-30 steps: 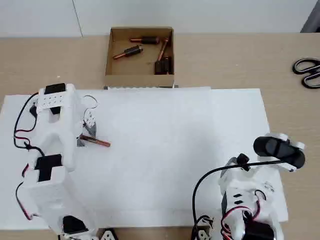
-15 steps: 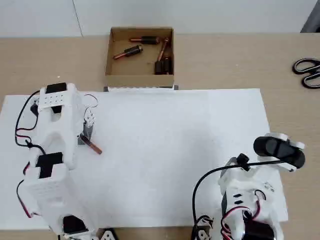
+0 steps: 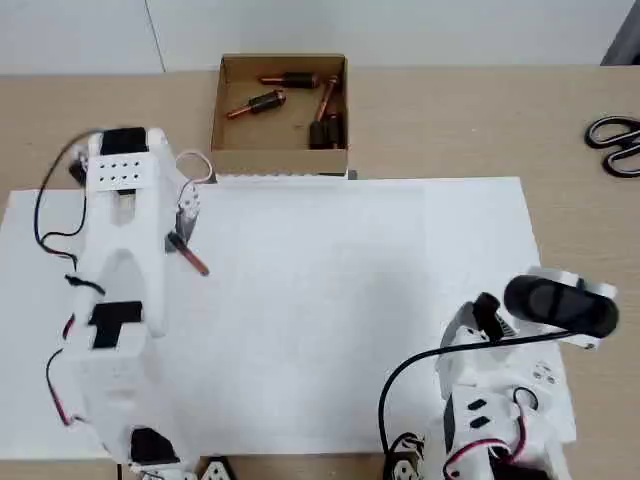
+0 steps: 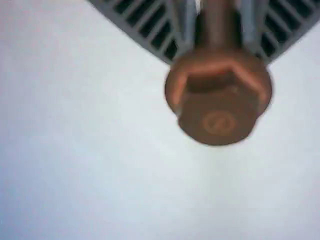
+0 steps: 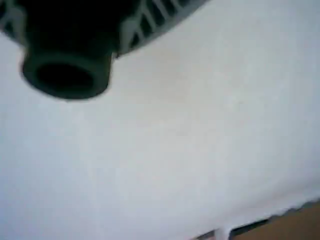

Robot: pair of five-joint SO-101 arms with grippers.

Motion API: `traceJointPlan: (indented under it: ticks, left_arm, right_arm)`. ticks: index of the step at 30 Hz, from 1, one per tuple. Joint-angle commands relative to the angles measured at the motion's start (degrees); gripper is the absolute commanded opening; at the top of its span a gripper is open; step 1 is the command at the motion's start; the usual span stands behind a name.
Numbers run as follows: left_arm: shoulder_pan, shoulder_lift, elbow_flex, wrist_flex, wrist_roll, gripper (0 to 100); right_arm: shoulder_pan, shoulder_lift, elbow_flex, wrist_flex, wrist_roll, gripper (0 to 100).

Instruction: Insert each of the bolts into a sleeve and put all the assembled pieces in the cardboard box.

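Bolt (image 3: 190, 256) is pinched by its shank in the left gripper (image 3: 181, 240). It's copper-coloured and tilted, with the hex head sticking out over the white sheet (image 3: 350, 300) at around 9 o'clock. The right gripper (image 5: 75, 35) is clamped on a black sleeve (image 5: 67, 67) down near 4 o'clock, open end showing. The cardboard box (image 3: 228, 150) sits at 12 o'clock with several assembled pieces (image 3: 290, 79) inside.

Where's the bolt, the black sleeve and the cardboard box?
bolt (image 4: 217, 107), left wrist view, on its six-sided head.
black sleeve (image 5: 67, 75), right wrist view, on its round open end.
cardboard box (image 3: 280, 160), high view, on its front wall.
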Motion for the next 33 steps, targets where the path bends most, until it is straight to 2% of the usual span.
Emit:
traceJointPlan:
  ticks: [1,9,13,17,23,27,33]
  left_arm:
    - [2.8,-11.9,-2.9,0.4,-4.1,0]
    - [7.6,-29.0,-2.9,-0.8,-15.3,0]
    - [8.0,-37.8,-2.4,-0.3,-17.6,0]
    - [7.9,-46.9,2.1,-0.3,-21.9,0]
    - [7.6,-65.7,16.9,-3.5,-26.7,0]
    - [7.5,-78.4,31.8,-12.7,-26.8,0]
    - [7.4,-98.3,56.3,-26.7,-26.8,0]
  right_arm:
    - [-3.3,1.8,-2.6,-1.0,1.8,0.3]
    - [-12.8,13.9,-12.1,-0.9,1.8,0.3]
    - [-15.3,17.8,-18.8,1.2,1.9,0.3]
    - [-16.0,17.7,-21.5,6.0,5.3,0.3]
    - [-16.0,12.3,-20.5,6.2,11.1,0.3]
    - [-15.9,9.1,-15.2,4.1,11.3,0.3]
    - [-16.1,2.3,-3.0,-5.1,11.7,0.3]
